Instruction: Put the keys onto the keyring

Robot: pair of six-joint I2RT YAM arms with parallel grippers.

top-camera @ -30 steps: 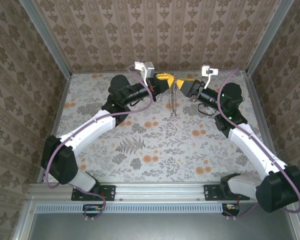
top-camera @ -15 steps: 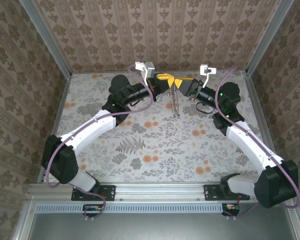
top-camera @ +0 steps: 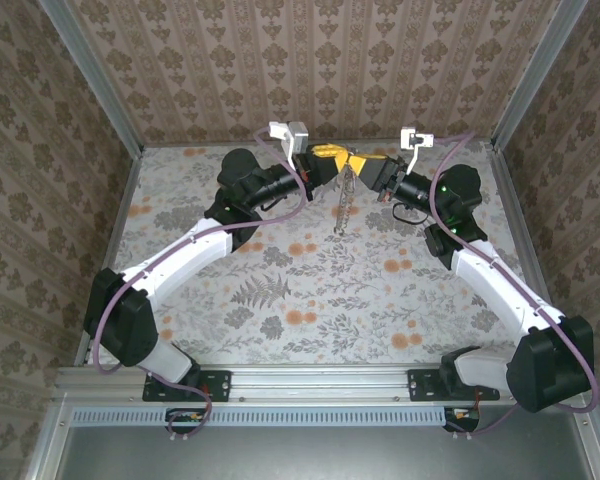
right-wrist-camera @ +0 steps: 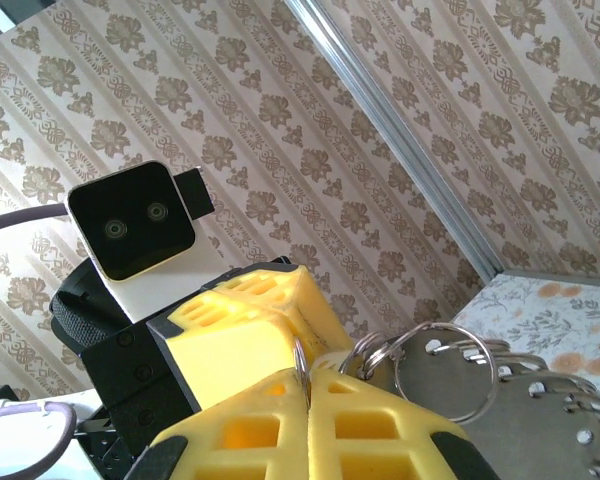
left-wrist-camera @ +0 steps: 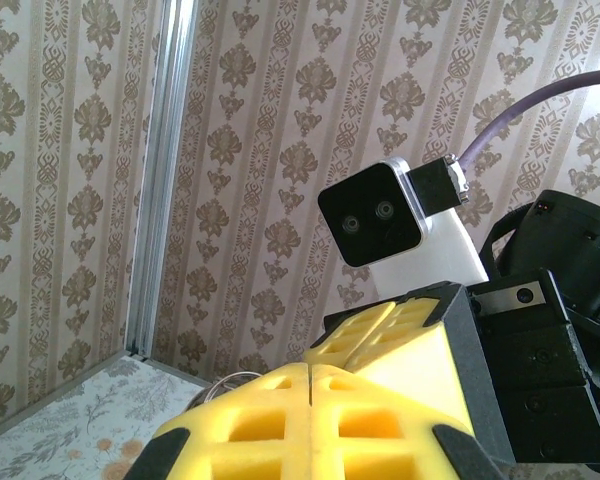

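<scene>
Right wrist view: my right gripper [right-wrist-camera: 308, 378] pinches thin wire of the keyring [right-wrist-camera: 380, 350], round shiny steel rings; left gripper [left-wrist-camera: 310, 375], of yellow grid-cut foam, is pressed together.

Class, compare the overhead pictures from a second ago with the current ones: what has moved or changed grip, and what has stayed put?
The right gripper edged left to meet the left gripper and closed its jaws, pinching a thin ring of the keyring. The keyring's hanging strand swung and ended slightly further left. The left gripper stayed shut and in place.
</scene>
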